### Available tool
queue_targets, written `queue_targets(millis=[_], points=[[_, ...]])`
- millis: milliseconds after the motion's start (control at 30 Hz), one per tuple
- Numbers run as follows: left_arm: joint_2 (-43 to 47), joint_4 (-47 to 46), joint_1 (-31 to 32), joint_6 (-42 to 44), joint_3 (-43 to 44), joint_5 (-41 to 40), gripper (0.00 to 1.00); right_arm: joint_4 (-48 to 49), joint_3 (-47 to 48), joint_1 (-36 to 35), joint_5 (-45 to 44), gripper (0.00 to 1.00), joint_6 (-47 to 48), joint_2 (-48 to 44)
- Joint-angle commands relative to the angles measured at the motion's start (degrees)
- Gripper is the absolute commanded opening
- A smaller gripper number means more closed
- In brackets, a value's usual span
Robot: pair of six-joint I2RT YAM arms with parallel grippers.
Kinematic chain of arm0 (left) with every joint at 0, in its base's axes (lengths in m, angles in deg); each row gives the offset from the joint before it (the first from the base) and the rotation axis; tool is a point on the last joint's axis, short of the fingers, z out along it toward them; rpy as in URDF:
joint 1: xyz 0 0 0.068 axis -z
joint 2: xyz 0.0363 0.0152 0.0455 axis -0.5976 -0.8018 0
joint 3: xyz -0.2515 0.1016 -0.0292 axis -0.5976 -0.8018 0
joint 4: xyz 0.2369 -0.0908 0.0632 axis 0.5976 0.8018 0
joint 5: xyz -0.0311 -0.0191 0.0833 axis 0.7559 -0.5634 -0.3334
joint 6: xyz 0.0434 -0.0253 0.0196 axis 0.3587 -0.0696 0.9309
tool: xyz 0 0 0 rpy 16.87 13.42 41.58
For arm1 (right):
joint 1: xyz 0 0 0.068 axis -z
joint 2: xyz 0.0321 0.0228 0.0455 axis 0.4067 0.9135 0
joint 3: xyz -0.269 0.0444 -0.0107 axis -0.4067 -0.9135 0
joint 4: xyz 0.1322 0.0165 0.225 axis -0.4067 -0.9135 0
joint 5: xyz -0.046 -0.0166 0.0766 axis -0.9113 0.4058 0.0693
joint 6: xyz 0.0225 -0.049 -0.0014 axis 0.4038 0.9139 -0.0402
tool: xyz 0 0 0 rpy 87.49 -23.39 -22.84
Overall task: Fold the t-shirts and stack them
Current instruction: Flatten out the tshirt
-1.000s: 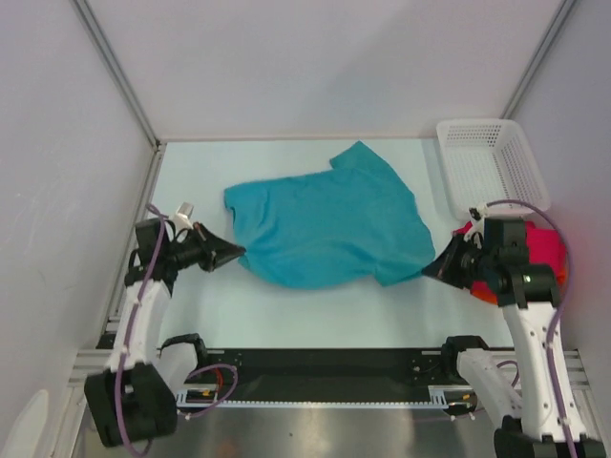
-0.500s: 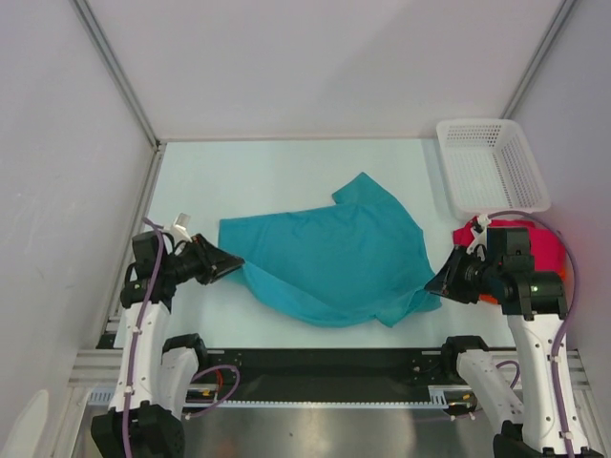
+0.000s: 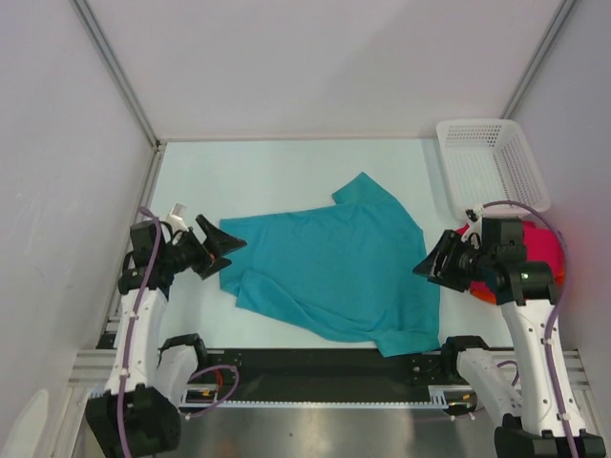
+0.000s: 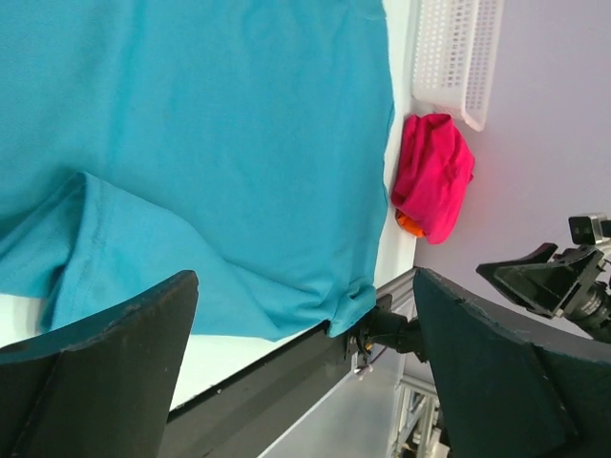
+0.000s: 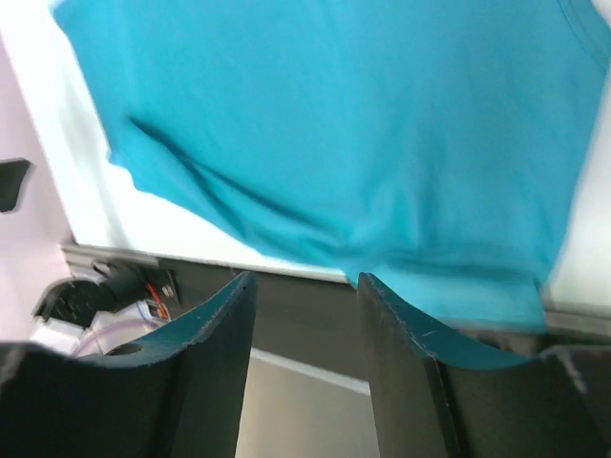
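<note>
A teal t-shirt (image 3: 329,267) lies spread on the table, its near right corner hanging over the front edge onto the black rail. My left gripper (image 3: 224,246) stands open at the shirt's left edge, nothing between its fingers. At the shirt's right edge my right gripper (image 3: 430,267) is also open and empty. In the left wrist view the teal t-shirt (image 4: 191,143) fills the area ahead of the left gripper (image 4: 305,277). A bunched crimson-pink t-shirt (image 4: 434,176) with an orange edge (image 4: 409,224) under it lies at the right. In the right wrist view, the right gripper (image 5: 305,281) hovers over the teal t-shirt (image 5: 334,124).
A white mesh basket (image 3: 492,162) stands at the back right corner. The crimson-pink t-shirt (image 3: 537,246) sits just in front of it, partly behind my right arm. White walls close in the table on three sides. The black rail (image 3: 315,363) runs along the near edge.
Both grippers have opened and let go of the teal t-shirt. The shirt was drawn toward the near edge and now lies flatter, its corner over the rail.
</note>
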Motion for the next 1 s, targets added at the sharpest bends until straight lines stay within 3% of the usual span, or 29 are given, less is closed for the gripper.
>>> queue_targets(millis=[0, 133, 333, 667, 967], points=[[-8.02, -10.38, -0.05, 0.02, 2.29, -0.89, 1.00, 19.55, -5.67, -0.54, 3.66, 0.51, -4.00, 7.44], [-21.79, -13.84, -0.05, 1.68, 8.77, 1.05, 1.00, 30.37, -4.28, -5.46, -0.27, 0.51, -4.10, 18.43], [-33.51, -14.98, -0.05, 2.74, 15.21, 4.11, 1.00, 36.62, 8.72, -10.04, -3.54, 0.52, -1.11, 40.67], [-27.03, -10.95, -0.05, 5.81, 9.60, 4.13, 1.00, 37.86, 34.91, -12.24, -4.77, 0.52, -0.40, 72.74], [-21.05, -8.13, -0.05, 5.90, 7.13, 3.25, 1.00, 34.79, 48.54, -12.94, -5.21, 0.53, 0.12, 86.30]])
